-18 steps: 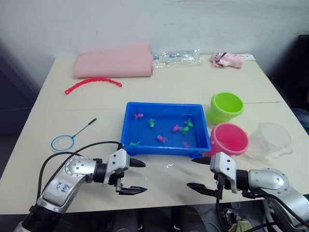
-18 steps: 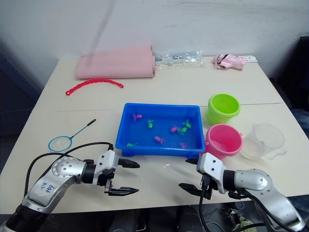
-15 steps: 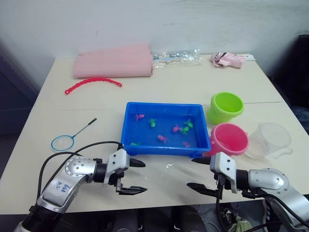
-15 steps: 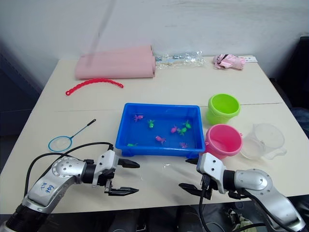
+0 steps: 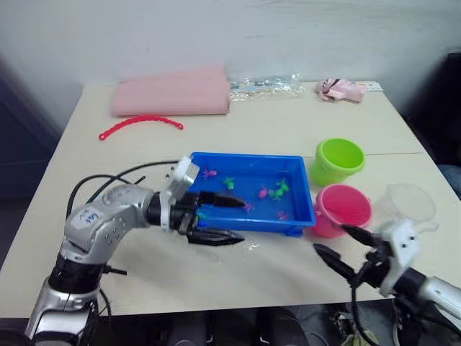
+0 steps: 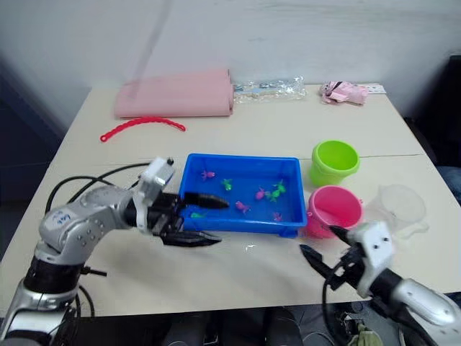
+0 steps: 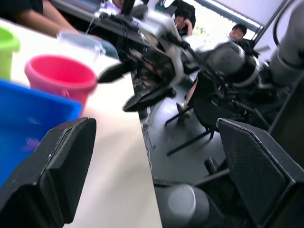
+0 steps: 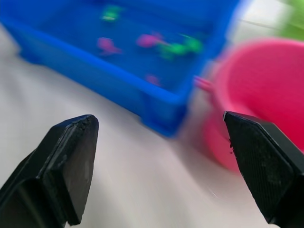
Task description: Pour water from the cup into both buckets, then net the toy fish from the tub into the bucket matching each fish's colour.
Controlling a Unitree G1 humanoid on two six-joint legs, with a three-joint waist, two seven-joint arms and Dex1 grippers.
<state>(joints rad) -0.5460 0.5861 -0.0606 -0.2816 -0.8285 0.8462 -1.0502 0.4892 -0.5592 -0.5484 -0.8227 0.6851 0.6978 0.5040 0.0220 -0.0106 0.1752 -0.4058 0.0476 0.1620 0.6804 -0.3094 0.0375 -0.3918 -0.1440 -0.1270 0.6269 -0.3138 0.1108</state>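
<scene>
Cup (image 5: pixel 410 205): clear, colourless plastic measuring vessel, standing upright at the right edge of the table (image 6: pixel 288 137), just beside the pink bucket (image 5: pixel 343 208) on its right. Water level cannot be read through the wall. Judged light and fairly stiff, with a smooth and likely slippery wall; thin plastic may flex if pinched hard. The handle is not clearly visible; if it cannot be reached, the best hold is probably across the rim and wall, kept level to avoid spilling.

Buckets: the pink one stands touching or nearly touching the right end of the tub (image 5: pixel 295 220); the green bucket (image 5: pixel 337 160) stands behind it, near the tub's far right corner. Both are upright and open-mouthed, and look light enough to tip if nudged.

Tub: shallow, blue, mid-table, holding water.

Toy fish (image 5: pixel 276 191): several tiny pink and green pieces scattered in the tub.

Right gripper (image 5: pixel 343 245): fingers spread wide, empty, over the near table edge in front of the pink bucket, the cup just beyond to its right.

Left gripper (image 5: pixel 227 218): fingers spread wide, empty, at the tub's near left rim, one finger reaching over the water.

Other: pink folded cloth (image 5: pixel 171 95) and red beaded chain (image 5: pixel 140 123) at the far left of the table.
</scene>
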